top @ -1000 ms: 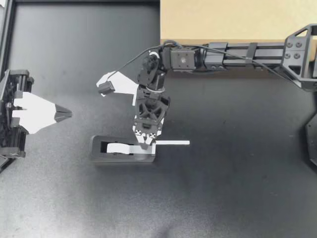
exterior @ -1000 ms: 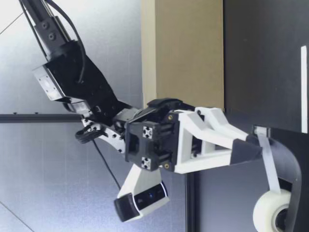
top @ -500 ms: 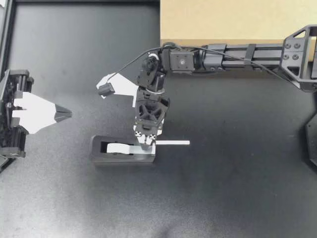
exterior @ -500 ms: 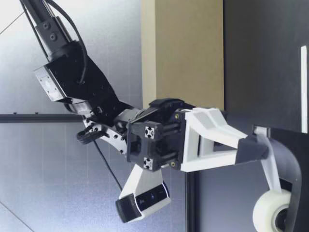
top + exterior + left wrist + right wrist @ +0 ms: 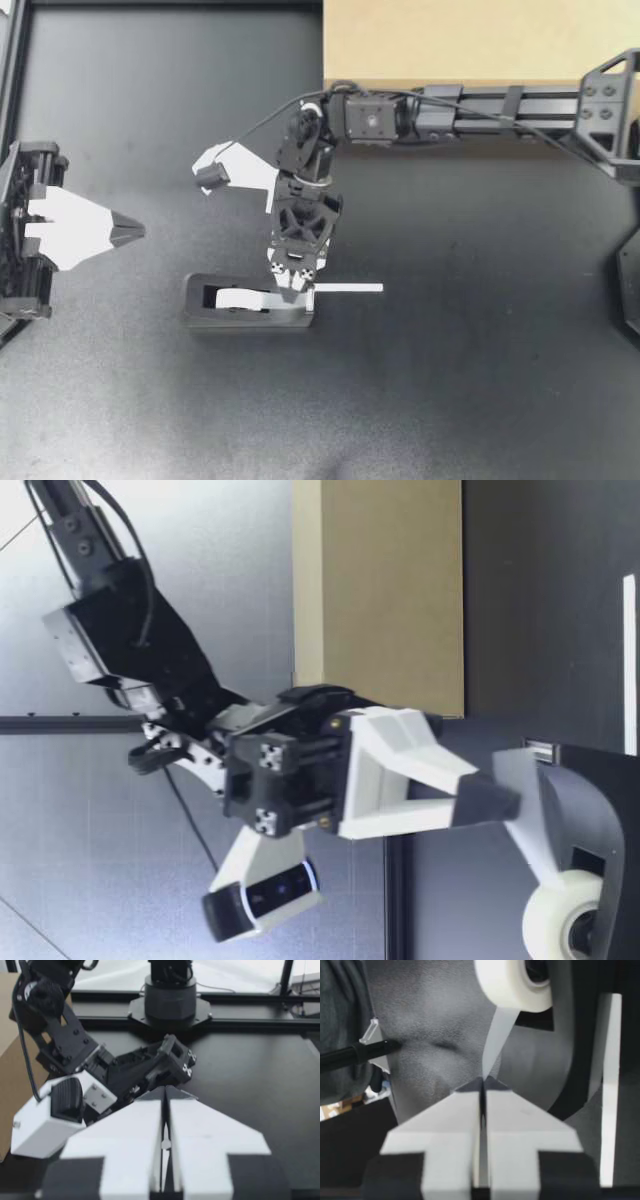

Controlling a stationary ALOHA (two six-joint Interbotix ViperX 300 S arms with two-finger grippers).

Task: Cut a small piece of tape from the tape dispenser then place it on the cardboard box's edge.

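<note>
The black tape dispenser (image 5: 240, 305) sits on the dark table, its white roll (image 5: 512, 982) at the end nearer the low camera. My right gripper (image 5: 295, 291) hangs over the dispenser's right end, shut on the tape strip (image 5: 496, 1035) that runs taut from the roll to its fingertips (image 5: 488, 802). The cardboard box (image 5: 480, 40) stands at the back right, behind the right arm. My left gripper (image 5: 128, 231) rests at the table's left edge, shut and empty, pointing toward the dispenser.
A thin white strip (image 5: 348, 288) lies flat on the table just right of the dispenser. The right arm's long link (image 5: 480, 105) runs along the box's front edge. A black arm base (image 5: 170, 995) stands far across the table.
My right gripper has closed on the tape strip and risen slightly above the dispenser, drawing the tape taut. The left arm has not moved.
</note>
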